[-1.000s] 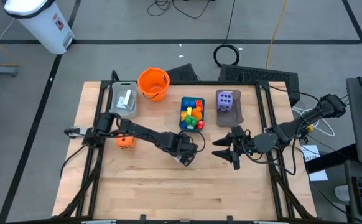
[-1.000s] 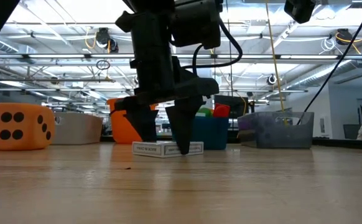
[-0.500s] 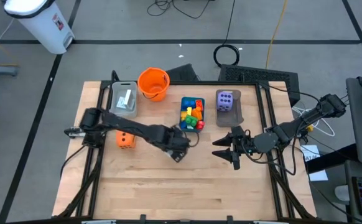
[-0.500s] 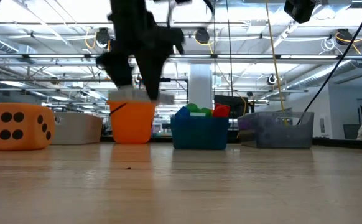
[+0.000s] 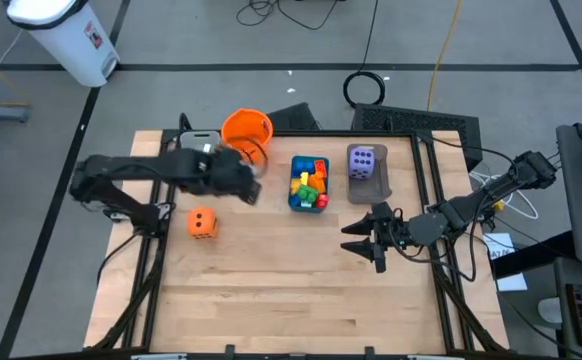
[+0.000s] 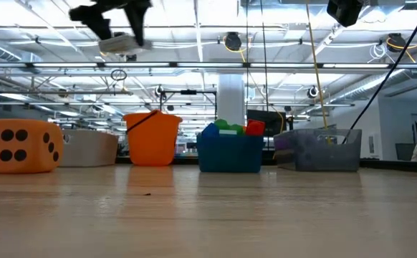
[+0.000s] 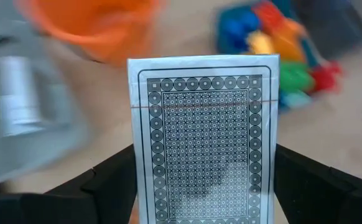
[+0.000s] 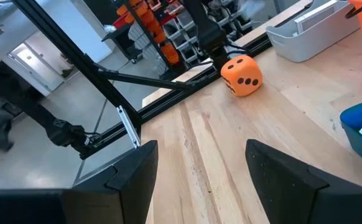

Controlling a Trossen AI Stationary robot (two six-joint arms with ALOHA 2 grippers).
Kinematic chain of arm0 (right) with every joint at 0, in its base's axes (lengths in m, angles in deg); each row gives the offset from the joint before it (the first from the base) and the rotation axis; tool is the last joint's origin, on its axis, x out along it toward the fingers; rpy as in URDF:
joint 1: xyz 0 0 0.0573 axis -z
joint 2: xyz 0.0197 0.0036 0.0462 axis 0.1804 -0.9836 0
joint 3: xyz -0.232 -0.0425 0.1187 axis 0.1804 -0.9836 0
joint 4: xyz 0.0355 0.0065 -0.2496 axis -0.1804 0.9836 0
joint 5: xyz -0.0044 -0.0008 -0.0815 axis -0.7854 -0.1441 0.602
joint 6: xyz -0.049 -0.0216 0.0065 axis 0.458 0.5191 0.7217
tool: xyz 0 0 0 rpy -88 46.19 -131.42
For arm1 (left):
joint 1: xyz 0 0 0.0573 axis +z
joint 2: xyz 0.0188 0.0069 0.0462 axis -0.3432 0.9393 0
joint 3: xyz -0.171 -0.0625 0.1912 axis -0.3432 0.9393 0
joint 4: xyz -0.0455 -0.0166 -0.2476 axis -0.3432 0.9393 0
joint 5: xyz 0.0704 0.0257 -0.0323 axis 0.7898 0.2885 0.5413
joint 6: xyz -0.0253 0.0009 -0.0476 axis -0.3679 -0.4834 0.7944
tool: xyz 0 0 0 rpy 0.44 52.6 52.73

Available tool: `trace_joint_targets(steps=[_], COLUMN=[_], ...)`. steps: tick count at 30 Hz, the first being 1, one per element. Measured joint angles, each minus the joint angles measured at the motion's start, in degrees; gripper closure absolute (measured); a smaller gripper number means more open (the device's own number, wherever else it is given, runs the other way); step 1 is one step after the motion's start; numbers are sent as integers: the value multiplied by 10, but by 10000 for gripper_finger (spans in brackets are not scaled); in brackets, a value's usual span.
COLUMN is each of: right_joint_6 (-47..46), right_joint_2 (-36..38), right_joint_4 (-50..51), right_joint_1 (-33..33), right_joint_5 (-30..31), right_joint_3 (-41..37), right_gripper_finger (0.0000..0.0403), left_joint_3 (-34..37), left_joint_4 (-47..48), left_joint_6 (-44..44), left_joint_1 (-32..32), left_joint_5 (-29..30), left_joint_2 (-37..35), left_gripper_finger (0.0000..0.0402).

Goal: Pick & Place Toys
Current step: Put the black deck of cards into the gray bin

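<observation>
1. A white card pack (image 7: 203,140) with a black patterned back sits clamped between the two dark fingers of the left gripper (image 7: 203,186) — the pack fills the middle of the left wrist view.
2. In the low view the same pack (image 6: 119,43) is held high in the air, well above the table (image 6: 208,215), with the left gripper (image 6: 115,18) gripping it from above.
3. From overhead the left gripper (image 5: 239,180) hangs just in front of the orange bucket (image 5: 247,134), near the table's far edge.
4. The grey tray holds another white card pack (image 5: 201,155).
5. The orange die (image 5: 202,223) sits on the bare wood, near the left arm and apart from the trays.
6. The blue tray (image 5: 309,183) holds a heap of red, yellow, green and orange bricks (image 5: 309,180).
7. Just right of it, the purple die (image 5: 364,161) rests in a dark tray (image 5: 375,188).
8. The right gripper (image 5: 359,240) waits high over the table's right half, fingers spread apart and holding nothing.
</observation>
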Motion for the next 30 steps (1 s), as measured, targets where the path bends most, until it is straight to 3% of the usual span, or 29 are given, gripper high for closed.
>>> trace_joint_targets(steps=[7,18,30], right_joint_6=[0,-16,-17], right_joint_2=[0,0,0], right_joint_4=[-4,-5,-5], right_joint_1=[0,18,47], right_joint_5=[1,3,5], right_joint_3=[0,0,0], right_gripper_finger=[167,167,167], left_joint_3=[0,38,189], left_joint_4=[151,134,25], left_joint_6=[17,-77,-86], left_joint_1=[113,315,428], left_joint_5=[28,23,30], left_joint_2=[-58,-71,-70], left_gripper_finger=[85,88,89])
